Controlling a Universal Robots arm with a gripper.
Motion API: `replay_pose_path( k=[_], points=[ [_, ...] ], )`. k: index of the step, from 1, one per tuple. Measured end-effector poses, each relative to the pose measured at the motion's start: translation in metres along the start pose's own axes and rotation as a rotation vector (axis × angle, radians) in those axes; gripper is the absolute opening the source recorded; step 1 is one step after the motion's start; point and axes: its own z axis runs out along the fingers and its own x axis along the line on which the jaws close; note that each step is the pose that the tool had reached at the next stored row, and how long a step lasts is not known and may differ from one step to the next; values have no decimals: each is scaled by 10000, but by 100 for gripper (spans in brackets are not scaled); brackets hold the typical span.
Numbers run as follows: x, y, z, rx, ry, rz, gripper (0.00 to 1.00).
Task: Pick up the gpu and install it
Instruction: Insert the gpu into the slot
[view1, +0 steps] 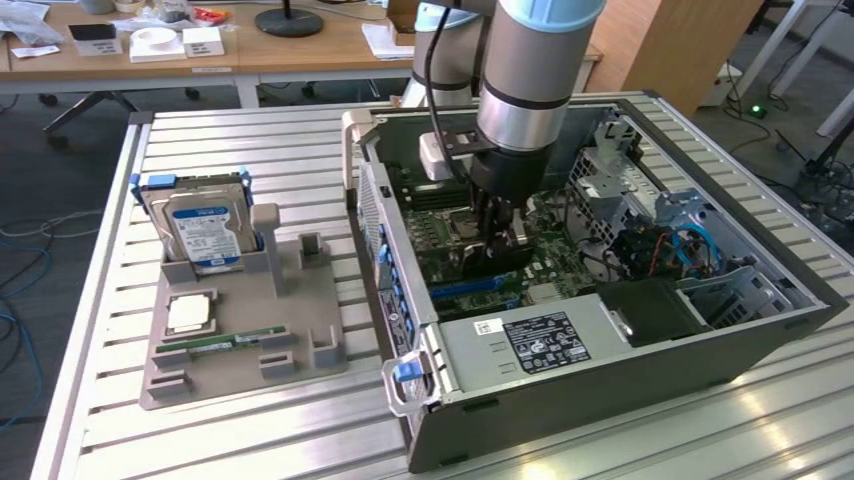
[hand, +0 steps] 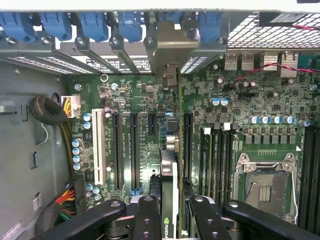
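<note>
Hand (hand: 170, 222) clenched on the gpu (hand: 169, 165), held edge-on over the motherboard (hand: 240, 100) inside the computer case (view1: 601, 410); recommend a square, upright descent, bracket aligned, pressure even.

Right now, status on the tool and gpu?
Tool shut on gpu. Held on edge inside case, over motherboard; bracket at rear slot covers. Seating unclear.
</note>
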Motion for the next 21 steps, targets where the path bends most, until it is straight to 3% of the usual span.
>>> replay_pose_path(
  k=[4, 21],
  points=[
    [0, 0, -1, 0, 62, -2, 27],
    [-2, 26, -5, 25, 60, -1, 27]
  ],
)
